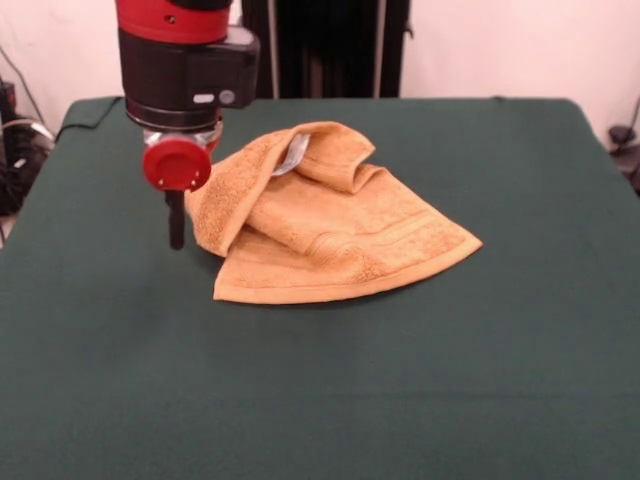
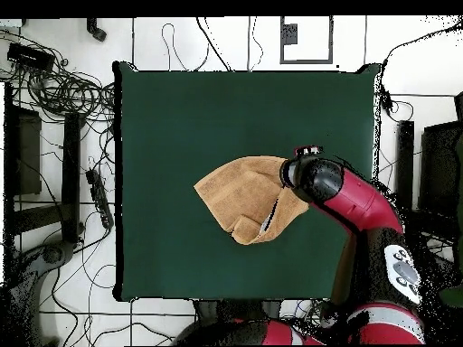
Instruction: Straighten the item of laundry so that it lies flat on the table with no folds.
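While folded, towel (image 1: 330,225) mid-table (image 1: 420,380), pincer (image 1: 176,232) beside its edge

The towel (image 1: 330,225) is orange-tan terry with a woven border band of the same colour running near its edge, and a small white label (image 1: 293,155) shows in the fold at its top. The table (image 1: 400,380) beneath it is covered in plain dark green cloth. The arm (image 2: 348,194) is red and black, with a round red cap (image 1: 176,164) on its lower end.
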